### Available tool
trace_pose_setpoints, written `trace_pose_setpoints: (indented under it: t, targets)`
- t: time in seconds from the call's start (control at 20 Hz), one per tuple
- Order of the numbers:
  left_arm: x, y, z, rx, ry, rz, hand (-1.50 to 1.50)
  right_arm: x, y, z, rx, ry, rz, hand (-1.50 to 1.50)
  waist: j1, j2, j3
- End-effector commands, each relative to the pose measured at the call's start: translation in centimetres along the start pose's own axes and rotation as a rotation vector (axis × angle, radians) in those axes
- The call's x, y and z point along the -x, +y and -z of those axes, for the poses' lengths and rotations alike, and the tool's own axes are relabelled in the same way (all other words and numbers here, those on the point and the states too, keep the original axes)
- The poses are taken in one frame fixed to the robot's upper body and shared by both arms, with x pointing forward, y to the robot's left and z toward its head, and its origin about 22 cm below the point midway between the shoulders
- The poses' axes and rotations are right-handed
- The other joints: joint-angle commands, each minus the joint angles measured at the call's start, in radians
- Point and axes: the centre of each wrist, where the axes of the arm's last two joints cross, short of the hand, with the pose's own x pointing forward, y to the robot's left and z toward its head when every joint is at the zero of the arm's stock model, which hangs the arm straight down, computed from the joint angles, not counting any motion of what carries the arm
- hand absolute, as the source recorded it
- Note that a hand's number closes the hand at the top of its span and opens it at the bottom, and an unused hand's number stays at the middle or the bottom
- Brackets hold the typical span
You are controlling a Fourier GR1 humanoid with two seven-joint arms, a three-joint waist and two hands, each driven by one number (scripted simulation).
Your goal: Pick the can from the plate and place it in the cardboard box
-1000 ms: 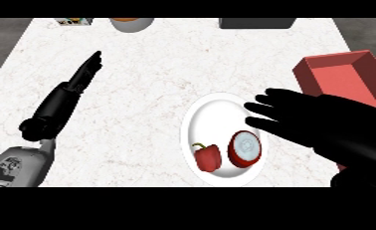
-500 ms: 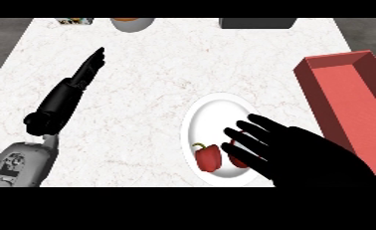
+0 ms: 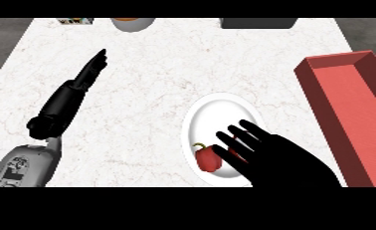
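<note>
The right hand (image 3: 283, 157) hides the can on the plate (image 3: 213, 107); the box (image 3: 345, 104) at three o'clock runs off the edge.

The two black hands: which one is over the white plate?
The right hand, low at the view's right, covers part of the plate beside a red pepper. The left hand rests apart over bare counter.

The counter (image 3: 169, 64) looked like pale stone, white with faint brownish veining and a matt, smooth face. The plate (image 3: 208, 112) read as smooth white ceramic with a soft sheen. The red pepper (image 3: 209, 159) had a glossy skin. The box (image 3: 345, 104) showed flat, matt red walls, like painted card. Both hands, left (image 3: 81, 82) and right (image 3: 283, 159), were dull black plastic, and the left forearm (image 3: 26, 167) was smooth grey plastic.
</note>
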Motion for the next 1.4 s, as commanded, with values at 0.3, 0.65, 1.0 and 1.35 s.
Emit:
trace_pose_setpoints:
  t: [0.3,0.65,1.0,1.35]
  targets:
    - [-1.0,0.8,0.1,0.001,0.01,0.005,0.0,-1.3,1.8,1.8,0.024,0.043,-0.035,-1.5,-0.001,0.0,0.0]
    - [-0.6,0.2,0.9,-0.024,-0.002,0.014,0.0,-0.5,2.8,4.2,-0.006,0.096,-0.069,-1.5,0.0,0.0,0.0]
    - [-0.5,-0.2,-0.3,0.001,0.009,-0.008,0.0,0.9,6.4,6.3,-0.035,0.053,-0.043,-1.5,0.001,0.001,0.0]
    - [-0.4,0.5,-0.6,0.004,0.002,-0.001,0.0,1.2,4.7,6.1,-0.026,0.084,-0.055,-1.5,0.0,0.0,0.0]
